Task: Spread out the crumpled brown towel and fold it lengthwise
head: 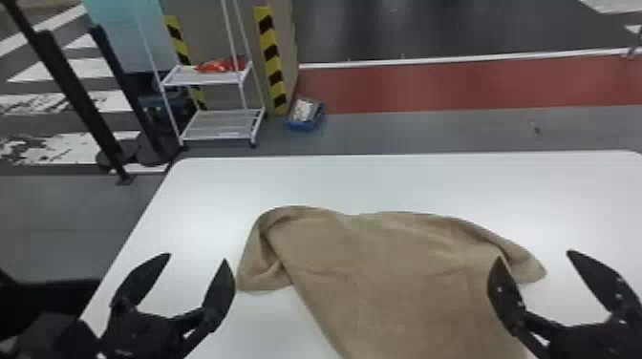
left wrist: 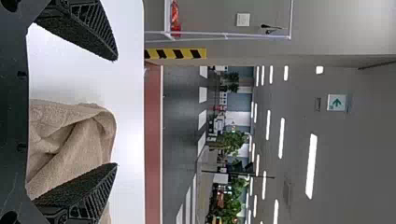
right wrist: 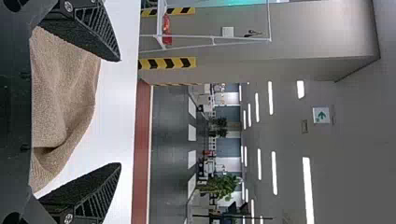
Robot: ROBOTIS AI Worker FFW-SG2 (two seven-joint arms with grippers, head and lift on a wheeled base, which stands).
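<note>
Left fingers [head: 220, 291], right fingers [head: 502, 291] spread wide; brown towel [head: 382, 272] mostly between pairs, left edge near left fingers.

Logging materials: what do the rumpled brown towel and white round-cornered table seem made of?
The rumpled brown cloth towel: matt, probably cotton terry, by its nubbly nap. The white round-cornered table: smooth, faintly glossy, perhaps laminate, by its soft light patches.

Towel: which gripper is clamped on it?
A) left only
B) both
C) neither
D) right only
C: the towel lies on the table, and the left gripper and right gripper both have their fingers wide apart, clamping nothing.
</note>
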